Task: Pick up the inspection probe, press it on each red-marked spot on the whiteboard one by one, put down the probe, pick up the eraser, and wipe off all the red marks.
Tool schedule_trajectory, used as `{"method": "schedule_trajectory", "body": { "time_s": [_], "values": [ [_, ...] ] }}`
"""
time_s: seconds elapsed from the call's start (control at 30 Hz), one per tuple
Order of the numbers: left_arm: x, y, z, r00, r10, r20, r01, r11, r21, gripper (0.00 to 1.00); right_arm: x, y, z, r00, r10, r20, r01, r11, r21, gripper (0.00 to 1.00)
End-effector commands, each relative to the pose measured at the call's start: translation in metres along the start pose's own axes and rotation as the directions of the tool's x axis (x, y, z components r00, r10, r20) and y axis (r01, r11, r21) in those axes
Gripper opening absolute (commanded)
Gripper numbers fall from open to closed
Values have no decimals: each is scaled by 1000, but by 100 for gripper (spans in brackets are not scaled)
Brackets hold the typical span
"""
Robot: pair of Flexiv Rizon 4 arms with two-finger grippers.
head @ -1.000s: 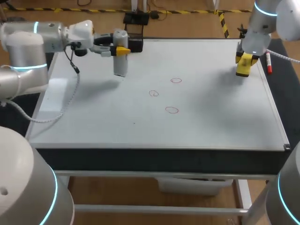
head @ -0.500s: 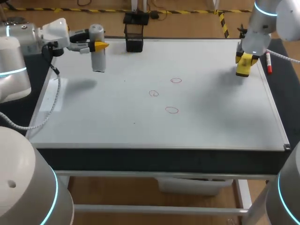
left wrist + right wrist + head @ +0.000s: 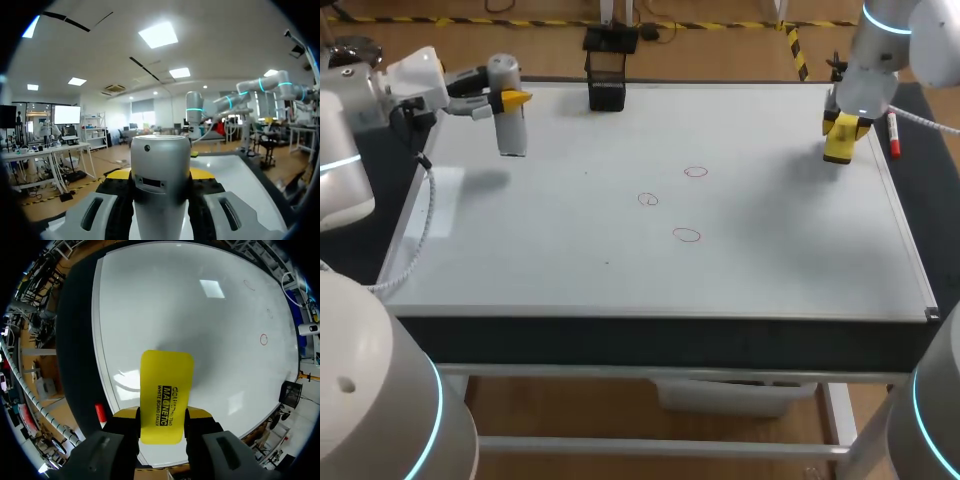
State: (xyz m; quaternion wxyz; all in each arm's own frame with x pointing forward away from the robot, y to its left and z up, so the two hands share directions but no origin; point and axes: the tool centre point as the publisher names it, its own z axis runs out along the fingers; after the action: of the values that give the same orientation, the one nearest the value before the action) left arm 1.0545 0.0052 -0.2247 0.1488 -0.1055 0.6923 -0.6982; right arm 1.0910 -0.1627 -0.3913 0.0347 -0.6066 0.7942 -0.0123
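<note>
My left gripper (image 3: 507,98) is shut on the grey cylindrical probe (image 3: 511,134), which hangs upright above the whiteboard's (image 3: 570,260) far left corner. In the left wrist view the probe (image 3: 160,175) stands between the two yellow-tipped fingers (image 3: 118,174). Three small red circles are drawn mid-board: one far (image 3: 696,172), one to its left (image 3: 648,199), one nearer (image 3: 687,235). At the far right edge my right gripper (image 3: 842,124) is shut on the yellow eraser (image 3: 838,150). The right wrist view shows the eraser (image 3: 166,390) clamped above bare board, with a red mark (image 3: 263,339) farther off.
A black holder (image 3: 607,86) stands at the board's far edge, right of the probe. A red marker (image 3: 893,135) lies on the dark strip just beyond the right edge, beside the eraser. The board's raised frame (image 3: 910,250) runs along its right side.
My left arm has carried the probe leftward, from near the black holder to the far left corner. The right arm and eraser have stayed still.
</note>
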Motion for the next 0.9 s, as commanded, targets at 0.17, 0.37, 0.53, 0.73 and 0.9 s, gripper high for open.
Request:
{"method": "schedule_trajectory", "body": {
  "time_s": [0.17,0.37,0.53,0.73,0.9],
  "values": [
    [3,2,-3,1000,4,7,-4,1000,11,0,1,0,-1,1000,-3,-2,3,1000,1,0],
    [3,2,-3,1000,4,7,-4,1000,11,0,1,0,-1,1000,-3,-2,3,1000,1,0],
    [3,2,-3,1000,4,7,-4,1000,11,0,-27,19,-6,994,-100,-39,101,994,31,0],
    [3,2,-3,1000,4,7,-4,1000,11,0,-76,73,-15,967,-254,-29,255,965,56,0],
    [3,2,-3,1000,4,7,-4,1000,11,0,-115,121,-20,930,-368,-7,368,928,58,0]
  ]
}}
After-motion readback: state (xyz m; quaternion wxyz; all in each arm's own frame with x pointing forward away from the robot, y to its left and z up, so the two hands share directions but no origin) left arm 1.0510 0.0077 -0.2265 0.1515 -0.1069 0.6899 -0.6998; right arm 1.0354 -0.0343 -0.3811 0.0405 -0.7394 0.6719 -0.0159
